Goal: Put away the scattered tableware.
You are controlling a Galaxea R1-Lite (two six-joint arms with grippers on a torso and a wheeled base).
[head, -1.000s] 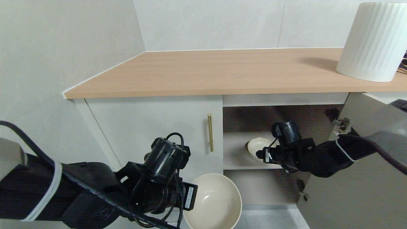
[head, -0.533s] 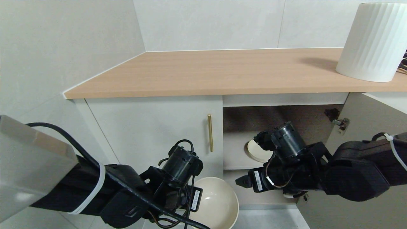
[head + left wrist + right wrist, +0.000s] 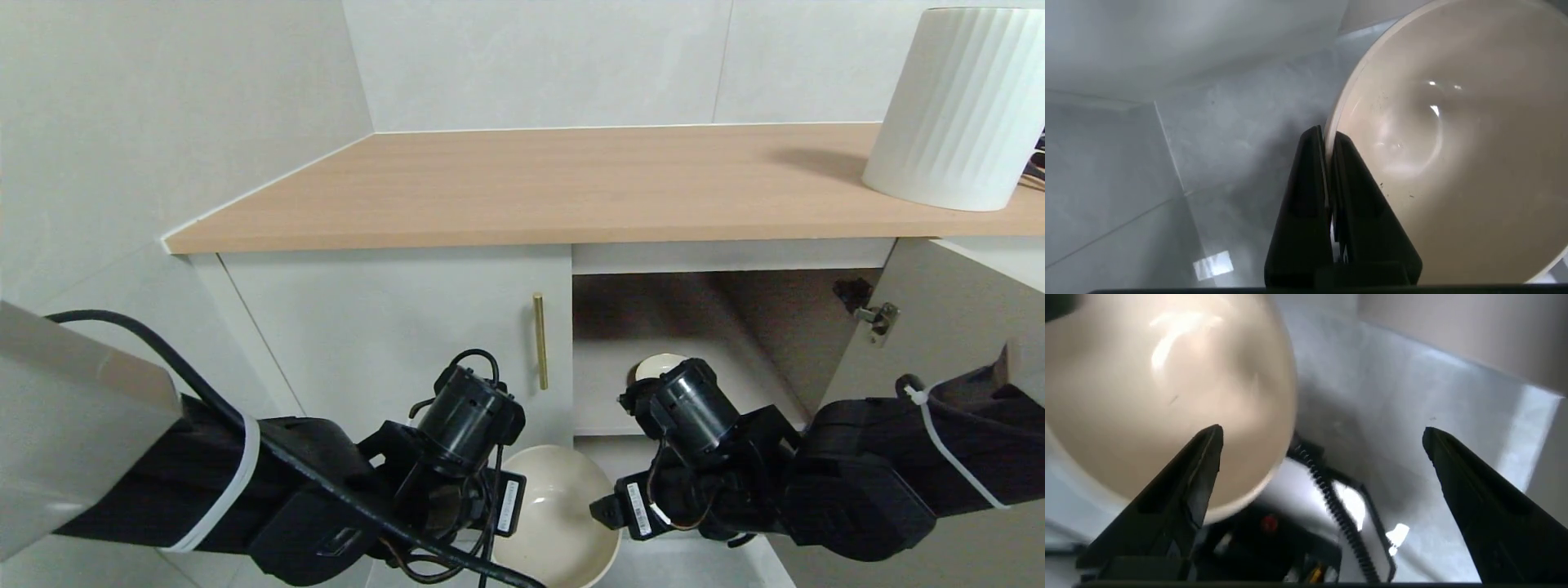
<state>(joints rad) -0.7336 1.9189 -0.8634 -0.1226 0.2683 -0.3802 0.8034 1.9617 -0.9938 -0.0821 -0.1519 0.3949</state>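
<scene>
Left jaws are pinched shut on the rim of the cream bowl (image 3: 555,523), held low before the open cabinet (image 3: 735,257). Right jaws, spread wide and empty, sit just beside the bowl's opposite rim. Beyond them a plate (image 3: 651,367) lies on the shelf (image 3: 600,408), with the wooden table (image 3: 531,188) above.

No legible text anywhere; print on white stickers (image 3: 512,506) too small
</scene>
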